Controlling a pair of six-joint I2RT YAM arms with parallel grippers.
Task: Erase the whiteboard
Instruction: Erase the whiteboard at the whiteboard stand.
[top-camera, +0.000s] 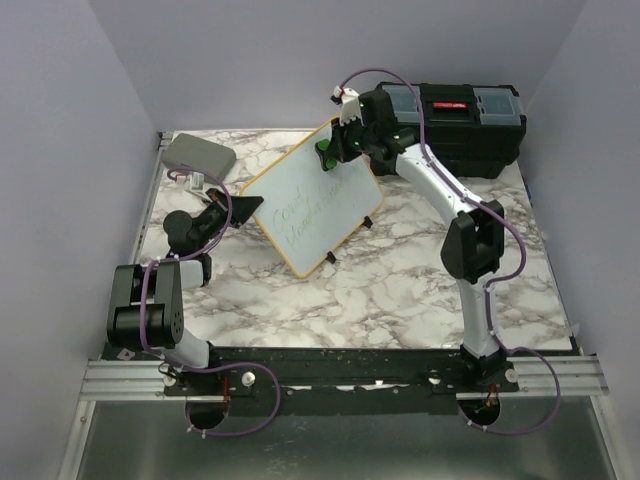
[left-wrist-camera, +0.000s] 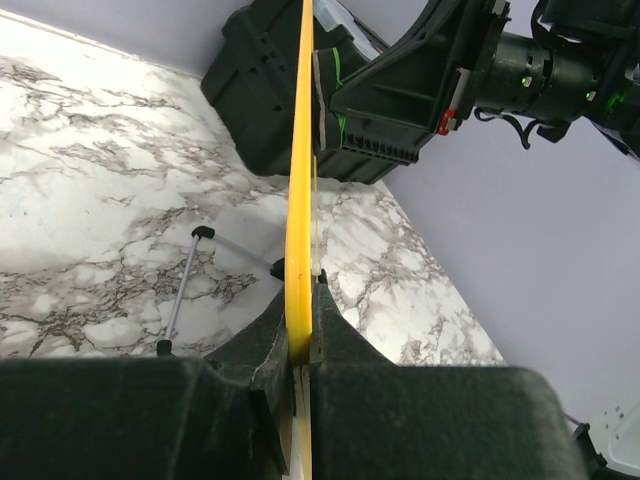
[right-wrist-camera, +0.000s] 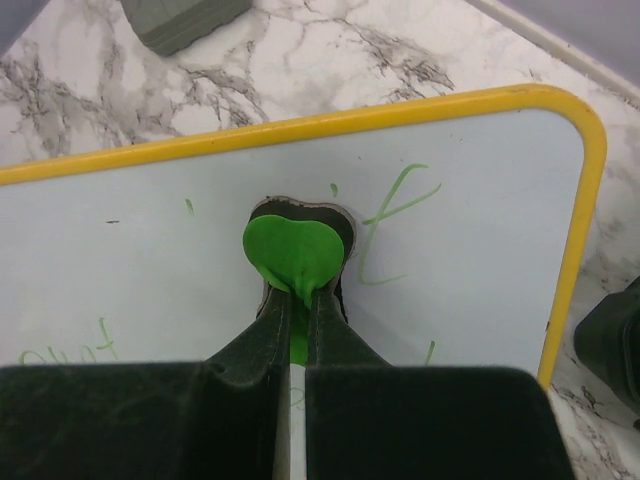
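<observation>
**Top view.** The small white rectangular whiteboard with a yellow frame (top-camera: 320, 205) is in the middle of the white marble desk (top-camera: 400, 290). It is turned slantwise and has green writing on its face. The left tool (top-camera: 243, 207) grips the board's edge at 9 o'clock. The right tool (top-camera: 332, 150) is at the 12 o'clock edge and holds a green soft pad (top-camera: 322, 154). A grey rounded case (top-camera: 200, 153) lies at 10 o'clock from the board, and a black plastic toolbox (top-camera: 470, 120) at 2 o'clock.

**Left wrist view.** The board shows edge-on as a yellow strip. The tool is closed narrow on it, one finger on each side. The toolbox is behind, at 12 o'clock. A thin wire foot with black ends (left-wrist-camera: 183, 290) is on the desk at 9 o'clock from the fingers.

**Right wrist view.** The tool is closed on the pad. Here the pad looks heart-shaped and lies against the white face. Green strokes are at 3 o'clock and at 8 o'clock from the pad. The grey case is at 11 o'clock, beyond the frame.
</observation>
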